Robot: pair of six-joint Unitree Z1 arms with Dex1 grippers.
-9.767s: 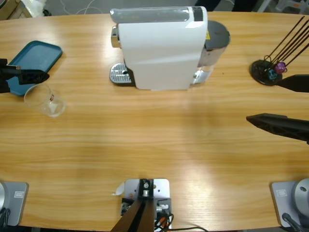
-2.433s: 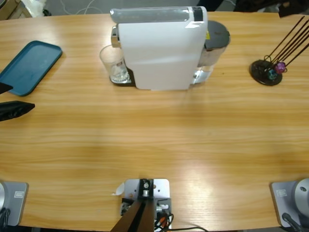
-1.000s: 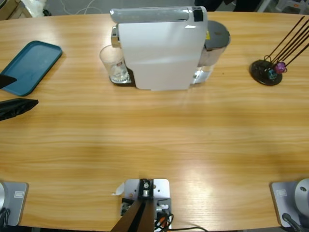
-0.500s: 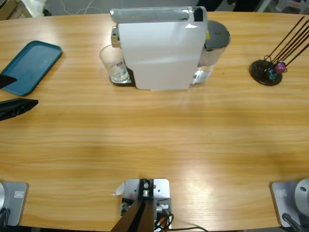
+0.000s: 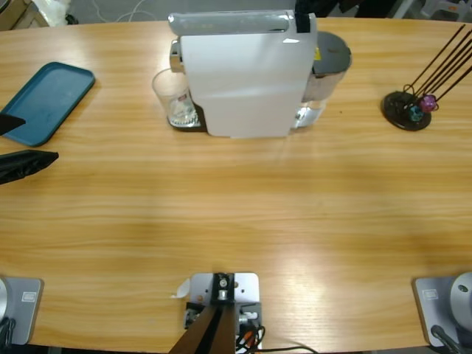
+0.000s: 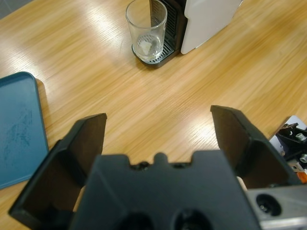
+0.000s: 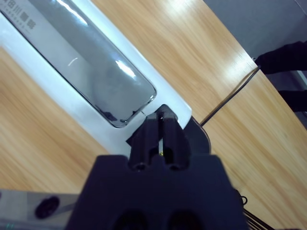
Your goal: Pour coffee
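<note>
One white coffee machine [image 5: 243,74] stands at the far middle of the wooden tabletop [image 5: 236,214], with a grey round tank [image 5: 330,53] at its right end. One clear glass tumbler [image 5: 172,98] stands upright on the machine's metal drip grate [image 6: 154,51], touching it, just beside the white body. In the left wrist view the tumbler [image 6: 146,29] looks close to empty, with only pale reflections at its bottom; no amber coffee can be made out in it, and no red mark can be read from here.

One teal tray [image 5: 46,101] lies flat at the left end of the tabletop. One black round stand [image 5: 405,109] with several thin dark rods leaning out of it sits at the right end; two small beads, one purple and one teal, show at its base.

The left claw [image 6: 158,139] hangs over bare wood well apart from the tumbler, its two black jaws spread wide with nothing between them; in the high view it shows at the left edge [image 5: 18,147], just beside the tray.

The right claw [image 7: 162,125] has its jaws pressed together, holding nothing, with the tips at the end of the machine's glossy grey top panel [image 7: 91,72]. A line of small printed characters runs along that panel's corner, too small to read.
</note>
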